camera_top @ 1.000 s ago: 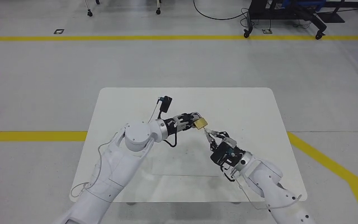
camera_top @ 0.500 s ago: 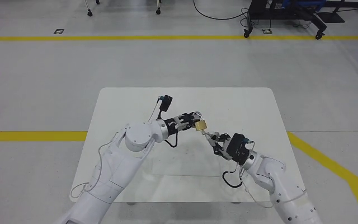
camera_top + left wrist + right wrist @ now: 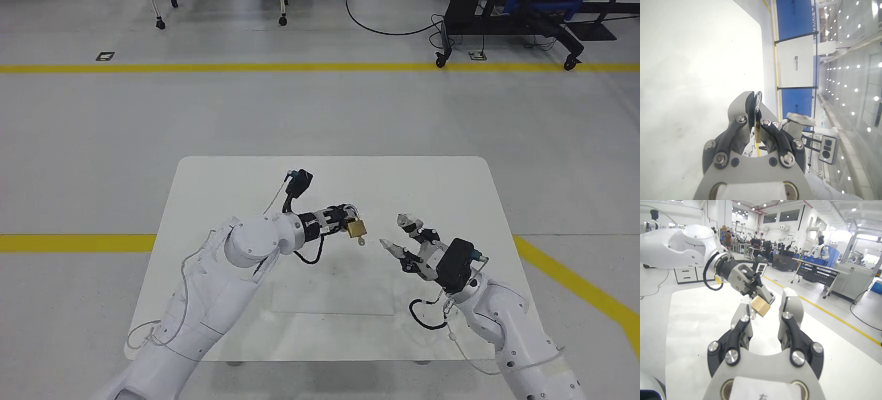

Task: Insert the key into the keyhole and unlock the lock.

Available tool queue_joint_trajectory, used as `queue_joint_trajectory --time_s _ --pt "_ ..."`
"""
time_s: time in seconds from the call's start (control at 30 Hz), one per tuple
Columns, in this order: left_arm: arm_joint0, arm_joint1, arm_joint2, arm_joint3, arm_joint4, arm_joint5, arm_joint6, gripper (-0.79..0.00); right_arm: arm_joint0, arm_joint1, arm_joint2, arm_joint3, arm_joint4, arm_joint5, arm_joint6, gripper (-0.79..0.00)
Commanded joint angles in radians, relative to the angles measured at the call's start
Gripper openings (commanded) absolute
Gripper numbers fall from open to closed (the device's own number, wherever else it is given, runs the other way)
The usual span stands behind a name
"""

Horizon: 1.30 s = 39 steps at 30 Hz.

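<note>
Top view, left claw (image 3: 350, 222) clamping padlock (image 3: 357, 229) (brass), right claw (image 3: 394, 231) spread wide nearby, white table (image 3: 450, 190) beneath.

White rectangular table (image 3: 440, 190) with rounded corners, smooth matte top, a few tiny dark specks (image 3: 743, 74) on its surface, standing on a pale grey floor (image 3: 300, 110), yellow floor stripe (image 3: 70, 242) running to either side of it

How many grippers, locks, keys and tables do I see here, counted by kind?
Grippers: 2, the left gripper and the right gripper
Locks: 1, the brass lock
Keys: 1, the key in the lock
Tables: 1, the table
Total: 5
</note>
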Motion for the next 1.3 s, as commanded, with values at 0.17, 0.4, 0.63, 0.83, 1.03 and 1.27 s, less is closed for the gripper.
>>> queue_joint_trajectory --time_s 0.17,0.4,0.63,0.83,1.03,1.27 --pt "-0.086 -0.002 0.09 0.072 0.15 0.13 -0.183 -0.785 0.001 0.0 -0.001 0.0 0.0 -0.001 0.006 0.0" --pt "-0.207 -0.042 0.254 0.228 0.275 0.244 -0.35 -0.785 0.001 0.0 -0.001 0.0 0.0 -0.001 0.006 0.0" --pt "-0.284 -0.102 0.37 0.353 0.325 0.291 -0.387 -0.606 0.001 0.0 -0.001 0.0 0.0 -0.001 0.006 0.0" --pt "-0.326 -0.142 0.402 0.444 0.31 0.27 -0.393 -0.48 0.001 0.0 -0.001 0.0 0.0 -0.001 0.006 0.0" --pt "-0.343 -0.152 0.361 0.483 0.244 0.196 -0.382 -0.462 0.001 0.0 -0.001 0.0 0.0 -0.001 0.006 0.0" --pt "-0.306 -0.108 0.21 0.44 0.138 0.054 -0.322 -0.283 0.001 0.0 -0.001 0.0 0.0 -0.001 0.006 0.0"
